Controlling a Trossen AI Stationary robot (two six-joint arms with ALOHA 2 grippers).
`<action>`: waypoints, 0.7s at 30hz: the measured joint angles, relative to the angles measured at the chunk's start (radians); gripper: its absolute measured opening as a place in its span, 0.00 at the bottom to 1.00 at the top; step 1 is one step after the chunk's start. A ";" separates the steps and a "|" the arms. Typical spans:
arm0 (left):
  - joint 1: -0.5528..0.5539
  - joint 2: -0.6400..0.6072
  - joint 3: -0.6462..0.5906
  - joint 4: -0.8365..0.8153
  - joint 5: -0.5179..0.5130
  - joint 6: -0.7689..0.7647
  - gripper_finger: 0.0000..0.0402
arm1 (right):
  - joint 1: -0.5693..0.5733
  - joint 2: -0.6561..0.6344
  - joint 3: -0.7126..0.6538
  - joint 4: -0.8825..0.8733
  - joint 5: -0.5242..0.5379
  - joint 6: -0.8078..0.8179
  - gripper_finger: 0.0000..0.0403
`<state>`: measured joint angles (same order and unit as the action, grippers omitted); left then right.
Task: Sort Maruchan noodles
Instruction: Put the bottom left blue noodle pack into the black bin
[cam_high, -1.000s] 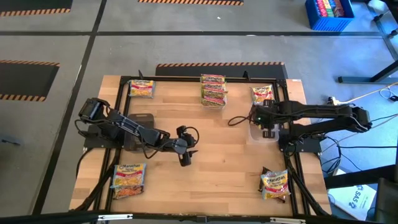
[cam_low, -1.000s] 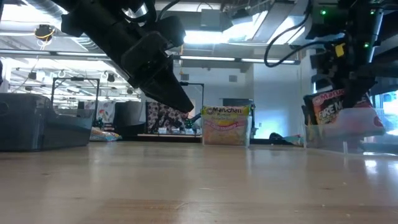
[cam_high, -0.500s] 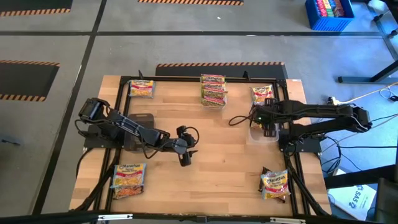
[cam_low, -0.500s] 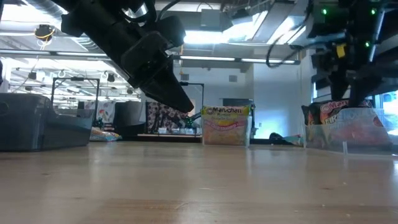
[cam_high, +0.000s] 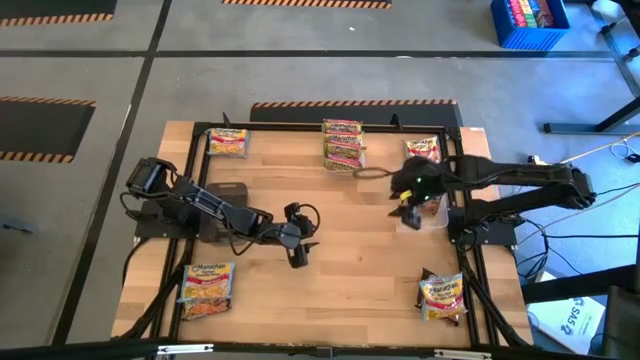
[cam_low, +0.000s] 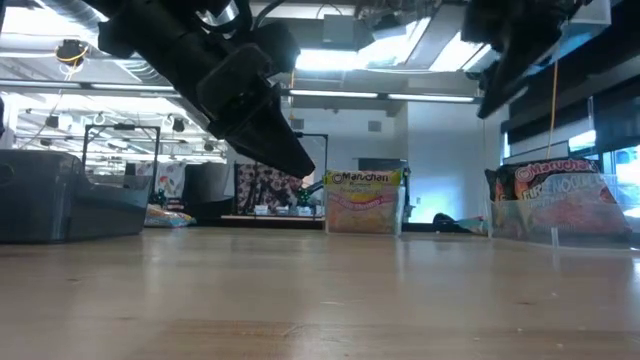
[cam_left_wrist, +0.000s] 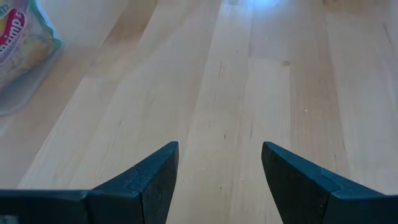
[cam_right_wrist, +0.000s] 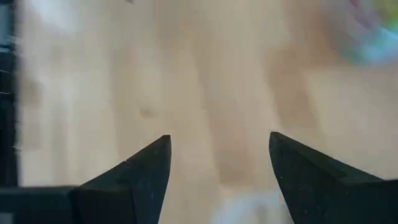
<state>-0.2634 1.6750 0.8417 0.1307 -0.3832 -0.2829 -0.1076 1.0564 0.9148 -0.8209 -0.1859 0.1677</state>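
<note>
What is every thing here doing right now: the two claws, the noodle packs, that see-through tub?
Left gripper: open, empty, above the table's middle.
Right gripper: open, empty, beside the clear tub.
Clear tub: upright, holding a dark noodle packet.
Stacked packets: piled at the far edge.
Near-left packet: lying flat.
Near-right packet: lying flat.
Far-left packet: lying flat.

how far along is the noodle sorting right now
Done: a dark packet sits in the clear tub at the right edge, and a stack of packets stands at the far edge. In hand: nothing; the right tool and left tool are both open and empty. Left, possibly: corner packets.
</note>
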 joint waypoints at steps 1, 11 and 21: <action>0.000 0.000 0.000 0.000 0.000 -0.003 0.56 | 0.025 0.012 -0.005 0.041 -0.005 0.004 0.63; -0.003 -0.038 0.000 -0.036 0.042 -0.030 0.56 | 0.189 0.226 -0.008 0.263 0.062 0.008 0.63; -0.122 -0.230 0.000 -0.465 0.452 -0.411 0.56 | 0.212 0.393 -0.009 0.375 0.109 -0.060 0.63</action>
<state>-0.3857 1.4450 0.8420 -0.3341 0.0693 -0.6937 0.1047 1.4497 0.9058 -0.4461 -0.0767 0.1080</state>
